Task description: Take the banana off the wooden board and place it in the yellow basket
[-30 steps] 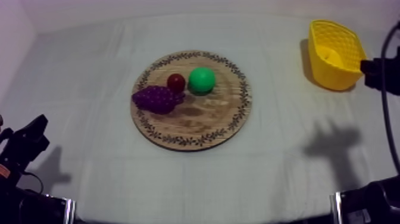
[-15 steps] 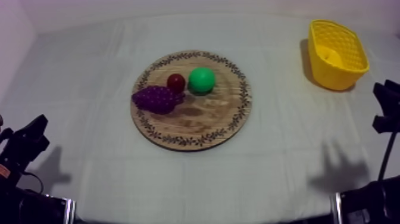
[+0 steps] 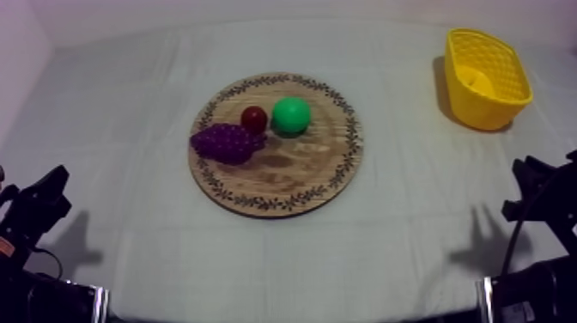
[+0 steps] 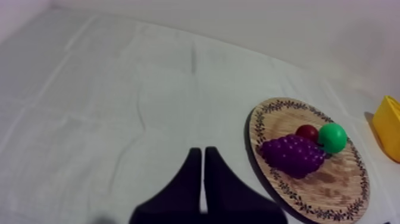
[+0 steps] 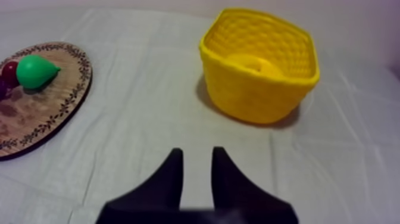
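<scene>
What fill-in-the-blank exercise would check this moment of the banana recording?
1. The banana lies inside the yellow ____.
2. On the wooden board, the small red fruit sits between the bunch of grapes and the green ____.
3. The right hand is ____, with nothing in it.
4. The left hand, closed to a narrow wedge, is ____.
Missing words: basket; pear; open; shut.

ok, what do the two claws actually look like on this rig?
Both are plain black. The left claw has two flat fingers that widen from narrow tips into a broad base. The right claw is the same build. No markings are visible on either.
</scene>
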Action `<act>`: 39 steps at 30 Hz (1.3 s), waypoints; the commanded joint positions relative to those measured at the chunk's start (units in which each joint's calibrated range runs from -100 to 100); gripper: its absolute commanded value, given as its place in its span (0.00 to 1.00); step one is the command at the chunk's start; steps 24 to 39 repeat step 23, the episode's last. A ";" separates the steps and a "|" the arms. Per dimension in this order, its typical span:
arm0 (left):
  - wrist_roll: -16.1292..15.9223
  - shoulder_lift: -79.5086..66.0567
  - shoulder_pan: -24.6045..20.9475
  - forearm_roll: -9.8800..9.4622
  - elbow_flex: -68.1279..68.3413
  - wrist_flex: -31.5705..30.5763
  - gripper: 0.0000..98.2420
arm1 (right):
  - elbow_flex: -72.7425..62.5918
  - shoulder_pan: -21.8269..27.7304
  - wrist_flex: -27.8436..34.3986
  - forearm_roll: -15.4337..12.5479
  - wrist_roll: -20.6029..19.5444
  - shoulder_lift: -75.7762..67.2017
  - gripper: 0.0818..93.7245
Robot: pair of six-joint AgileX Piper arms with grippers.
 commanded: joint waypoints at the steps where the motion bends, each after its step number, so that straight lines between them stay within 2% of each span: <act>1: 0.00 0.00 0.00 -0.03 -0.03 -0.02 0.00 | 0.39 -0.17 -0.26 0.47 -2.01 -0.01 0.12; 4: -0.01 0.00 0.00 -0.03 -0.03 -0.02 0.00 | 0.59 -0.32 -0.28 0.71 -1.30 -0.02 0.07; 7: -0.01 0.00 0.00 -0.03 -0.03 -0.02 0.00 | 0.65 -0.37 -0.28 0.79 1.27 -0.02 0.03; 13: 0.00 0.00 0.00 -0.03 -0.03 -0.02 0.00 | 0.68 -0.40 -0.29 0.83 4.86 -0.03 0.01; 39: 0.00 0.00 0.00 -0.03 -0.03 -0.02 0.00 | 0.69 -0.40 -0.29 0.83 5.03 -0.03 0.00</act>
